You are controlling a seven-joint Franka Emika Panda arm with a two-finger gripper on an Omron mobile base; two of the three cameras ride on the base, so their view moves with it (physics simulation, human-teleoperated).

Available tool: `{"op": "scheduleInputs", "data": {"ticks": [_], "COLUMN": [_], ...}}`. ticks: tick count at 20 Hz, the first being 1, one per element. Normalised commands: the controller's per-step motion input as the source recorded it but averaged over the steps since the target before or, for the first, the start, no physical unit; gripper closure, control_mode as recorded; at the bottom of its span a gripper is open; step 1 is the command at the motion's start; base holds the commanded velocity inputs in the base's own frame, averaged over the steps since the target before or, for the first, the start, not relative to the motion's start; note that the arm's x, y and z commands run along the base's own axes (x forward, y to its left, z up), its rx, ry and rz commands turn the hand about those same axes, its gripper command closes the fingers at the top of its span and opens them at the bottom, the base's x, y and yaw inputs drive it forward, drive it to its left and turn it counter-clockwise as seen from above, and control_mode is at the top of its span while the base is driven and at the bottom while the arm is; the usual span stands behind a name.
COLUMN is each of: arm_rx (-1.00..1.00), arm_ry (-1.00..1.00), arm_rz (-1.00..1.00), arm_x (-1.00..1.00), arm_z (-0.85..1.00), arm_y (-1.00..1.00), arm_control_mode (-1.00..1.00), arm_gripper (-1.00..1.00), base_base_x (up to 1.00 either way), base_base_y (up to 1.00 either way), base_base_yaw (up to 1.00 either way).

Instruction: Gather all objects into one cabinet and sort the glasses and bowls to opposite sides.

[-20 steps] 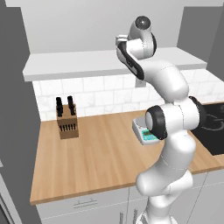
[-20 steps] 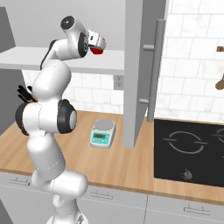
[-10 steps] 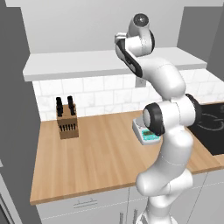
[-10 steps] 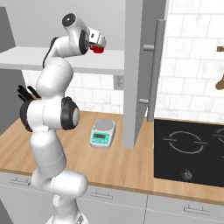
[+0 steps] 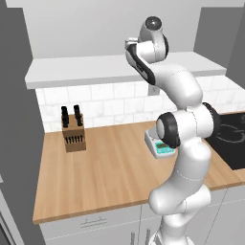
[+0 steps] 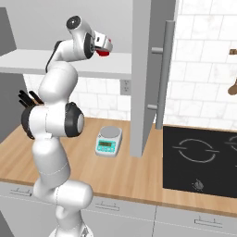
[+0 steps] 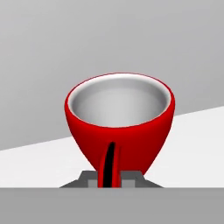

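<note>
a: what is the gripper (image 6: 104,48) doing?
b: it is clamped on a red cup (image 7: 120,126). in the hand view the red handle (image 7: 109,166) runs up the cup's near wall, and the cup's pale grey inside faces the camera

a: where is the cup?
b: high up, over the white shelf (image 6: 69,64) of the cabinet. in the right base view the cup (image 6: 103,53) shows as a bit of red under the hand, just above the board. whether it touches the board cannot be told

a: and the cabinet door?
b: the grey door (image 6: 148,69) stands open, edge-on, to the right of the hand, with its steel handle (image 6: 163,74) running down it

a: what lies below?
b: a wooden counter (image 5: 110,177). a small scale (image 6: 109,141) with a teal face sits on it near the arm, and a knife block (image 5: 73,130) stands by the tiled wall on the left. a black hob (image 6: 199,157) is set into the counter to the right
</note>
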Motion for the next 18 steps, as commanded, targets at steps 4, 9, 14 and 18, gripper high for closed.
{"op": "scheduleInputs", "data": {"ticks": [4,9,14,18], "arm_rx": [0.00,0.01,0.02,0.01], "arm_ry": [0.01,0.03,0.00,-0.01], "arm_rz": [-0.02,-0.01,0.00,-0.01], "arm_x": [0.04,-0.26,-0.94,-0.99], "arm_z": [-0.15,-0.01,0.00,-0.05], "arm_y": [0.00,0.00,0.05,0.18], "arm_control_mode": [-1.00,-1.00,-1.00,-1.00], "arm_gripper": [1.00,1.00,1.00,1.00], "base_base_x": [0.00,0.00,0.00,0.00], "base_base_y": [0.00,0.00,0.00,0.00], "base_base_yaw": [0.00,0.00,0.00,0.00]}}
